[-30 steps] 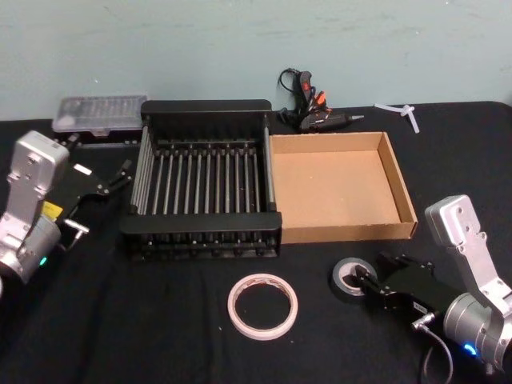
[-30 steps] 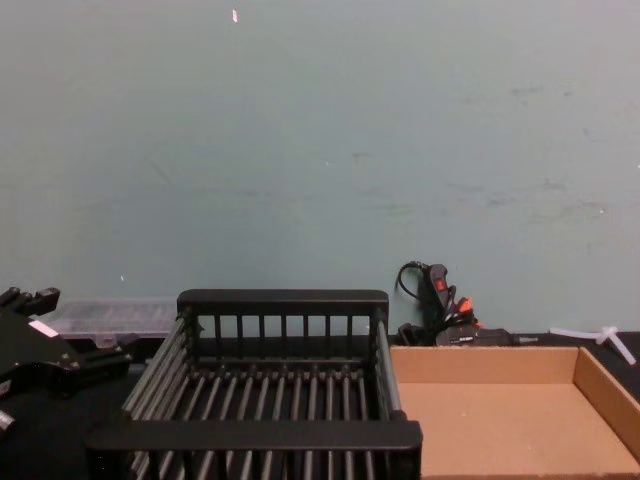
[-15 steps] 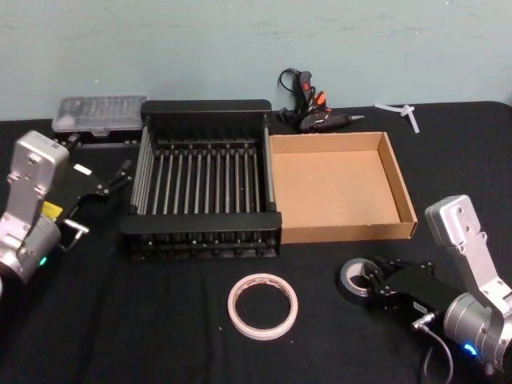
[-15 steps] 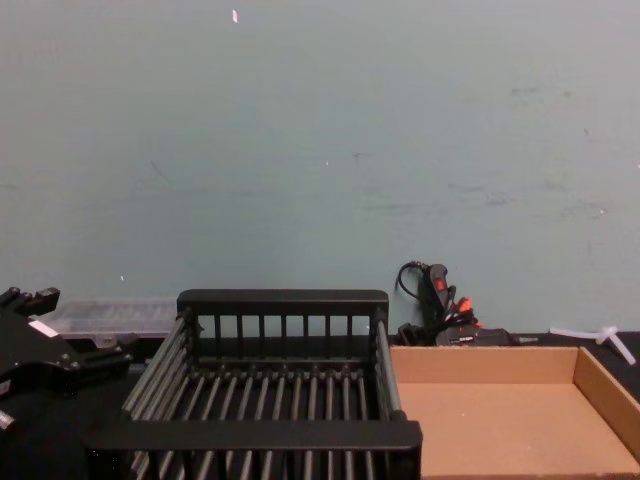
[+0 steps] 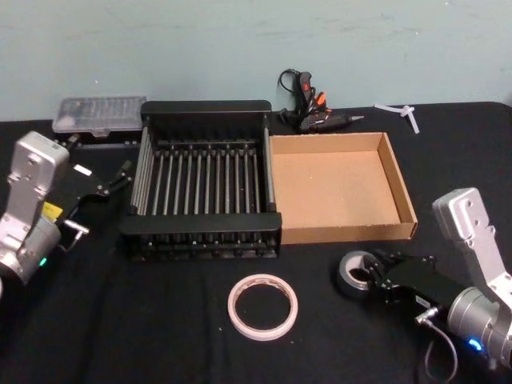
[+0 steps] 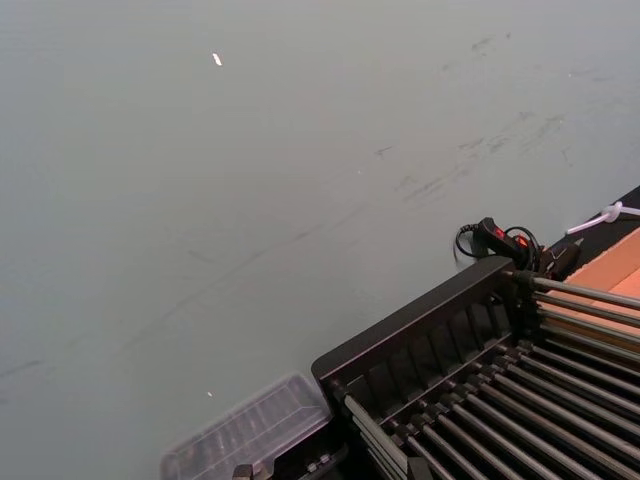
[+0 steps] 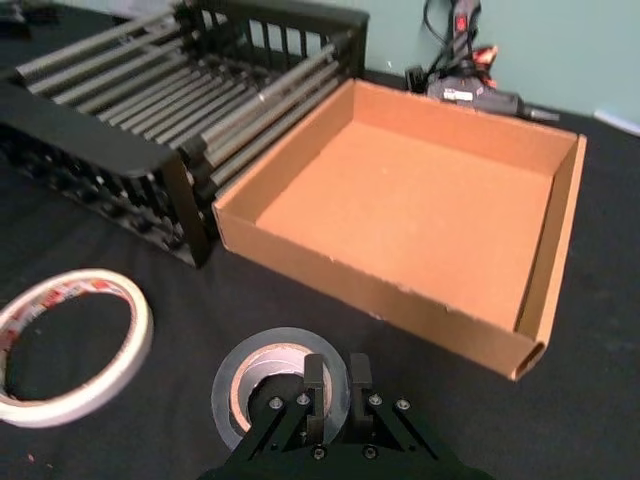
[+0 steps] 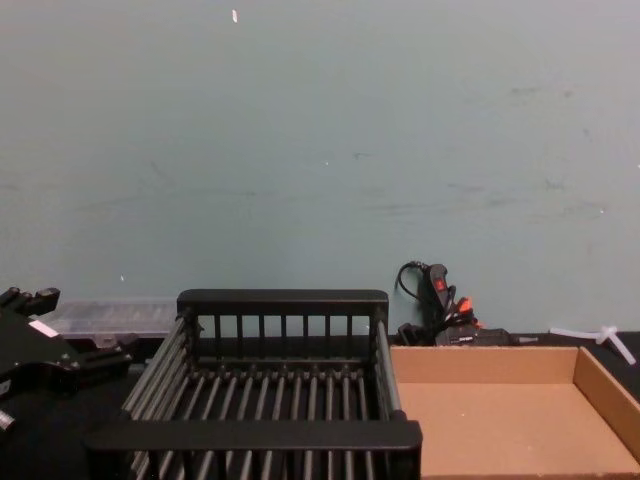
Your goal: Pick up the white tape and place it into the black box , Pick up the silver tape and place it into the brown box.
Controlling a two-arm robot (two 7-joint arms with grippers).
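The right end effector (image 7: 328, 375) sits low at the near right of the black surface (image 5: 160, 320), its two fingers pinched narrowly on the near wall of the silver tape (image 7: 268, 385), one inside the core and one outside. The roll lies just near of the brown box (image 5: 336, 186). The white tape (image 5: 262, 306) lies flat to its left, near of the black box (image 5: 204, 172). The left end effector (image 5: 116, 178) hovers left of the black box; its fingers are wide open.
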